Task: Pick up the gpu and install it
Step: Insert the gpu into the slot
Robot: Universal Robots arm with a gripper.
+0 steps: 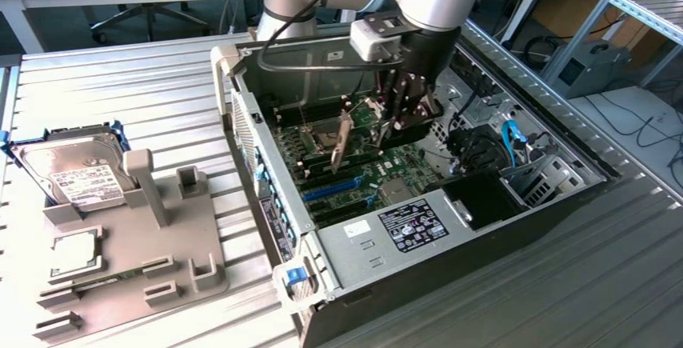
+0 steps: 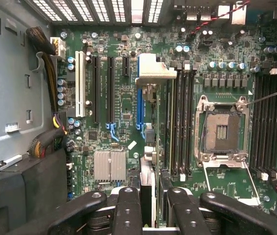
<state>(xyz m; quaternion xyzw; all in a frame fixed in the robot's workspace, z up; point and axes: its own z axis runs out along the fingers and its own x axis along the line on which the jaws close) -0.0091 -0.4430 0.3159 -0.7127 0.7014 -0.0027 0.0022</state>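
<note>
My gripper (image 1: pixel 399 124) reaches down inside the open computer case (image 1: pixel 240 124), over the green motherboard (image 1: pixel 363 168). In the wrist view the gripper (image 2: pixel 150 196) is shut on the gpu (image 2: pixel 149 161), which I see edge-on as a thin dark card between the two inner fingers (image 2: pixel 127 205). The card's silver bracket (image 2: pixel 155 68) is at its far end, towards the vented rear wall. The gpu lines up beside the blue expansion slot (image 2: pixel 140 110). Whether it touches the slot I cannot tell.
The processor socket (image 2: pixel 221 129) is open, with the gpu's metal bracket (image 1: pixel 344 144) standing upright close to the gripper. Memory slots (image 2: pixel 182 122), cables (image 2: pixel 50 73) and the power supply (image 1: pixel 411 224) crowd the case. Outside, a grey holder (image 1: pixel 128 260) carries the hard drive (image 1: pixel 80 168).
</note>
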